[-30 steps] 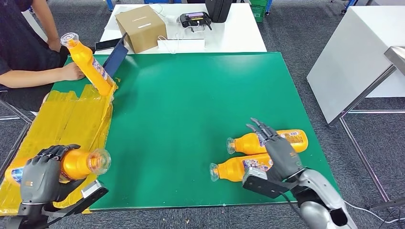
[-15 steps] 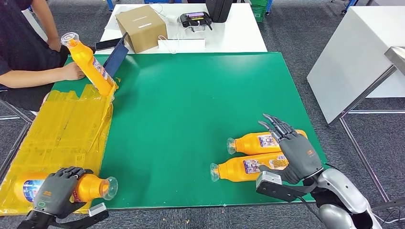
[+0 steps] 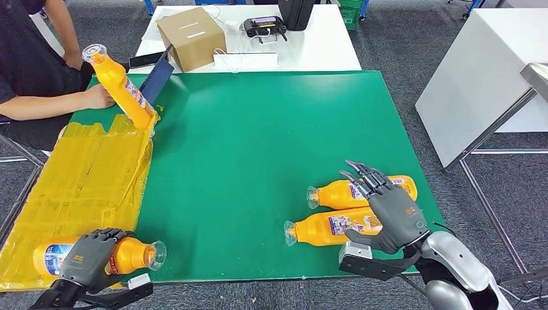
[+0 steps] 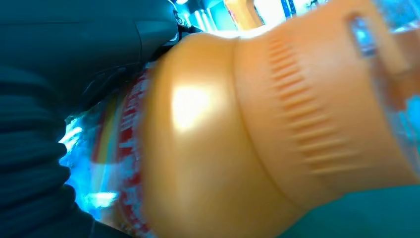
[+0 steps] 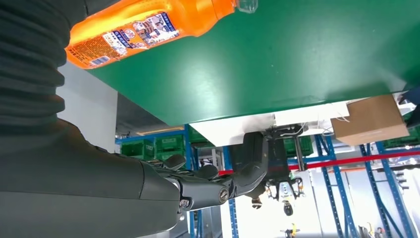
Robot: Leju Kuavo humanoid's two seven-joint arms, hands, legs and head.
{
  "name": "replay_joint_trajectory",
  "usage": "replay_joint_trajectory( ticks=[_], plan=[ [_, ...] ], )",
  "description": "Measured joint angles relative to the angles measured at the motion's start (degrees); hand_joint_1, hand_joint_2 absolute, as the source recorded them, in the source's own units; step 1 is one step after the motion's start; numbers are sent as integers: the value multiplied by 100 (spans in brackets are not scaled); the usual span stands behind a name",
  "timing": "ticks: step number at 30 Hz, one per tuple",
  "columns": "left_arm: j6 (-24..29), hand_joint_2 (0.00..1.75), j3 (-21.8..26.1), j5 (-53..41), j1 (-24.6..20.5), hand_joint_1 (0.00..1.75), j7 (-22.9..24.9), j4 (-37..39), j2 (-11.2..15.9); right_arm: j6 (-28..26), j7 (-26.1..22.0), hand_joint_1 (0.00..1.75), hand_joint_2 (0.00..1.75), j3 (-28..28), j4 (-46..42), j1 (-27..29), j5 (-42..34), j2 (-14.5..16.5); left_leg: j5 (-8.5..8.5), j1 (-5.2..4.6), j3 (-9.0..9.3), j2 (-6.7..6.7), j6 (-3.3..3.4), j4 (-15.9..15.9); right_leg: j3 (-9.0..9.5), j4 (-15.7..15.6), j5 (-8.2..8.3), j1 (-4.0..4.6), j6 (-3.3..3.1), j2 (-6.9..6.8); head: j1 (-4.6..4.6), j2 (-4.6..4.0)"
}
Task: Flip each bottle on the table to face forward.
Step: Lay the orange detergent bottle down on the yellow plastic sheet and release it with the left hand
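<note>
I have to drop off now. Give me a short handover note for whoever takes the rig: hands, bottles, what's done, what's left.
Left hand is letting go of a bottle lying on the yellow sheet at the near left corner, cap pointing right.
Right hand is open, fingers spread above two bottles lying side by side at near right: far bottle and near bottle, caps pointing left.
A person is beside a fourth bottle tilted at far left.
Done: cannot tell.
Left: finish releasing the left bottle, then check the right pair.

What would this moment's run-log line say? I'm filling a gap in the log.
left hand: letting go of bottle lying on yellow sheet | right hand: open, over two lying bottles | fourth bottle: tilted near person
</note>
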Motion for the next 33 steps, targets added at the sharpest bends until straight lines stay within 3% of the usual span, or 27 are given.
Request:
replay_joint_trajectory(
  ticks=[28, 33],
  plan=[
    [13, 0, -205, 18, -72, 0, -30, 154, -91, -13, 0, 0, 175, 250, 0, 7, 74, 0, 0, 0, 0, 1, 0, 0, -2, 0, 0, 0, 0, 1, 1, 0],
    [239, 0, -179, -71, -70, 0, -23, 150, -166, -13, 0, 0, 175, 298, 0, 36, 147, -1, 0, 0, 0, 1, 0, 0, -2, 0, 0, 0, 0, 1, 0, 0]
  ],
)
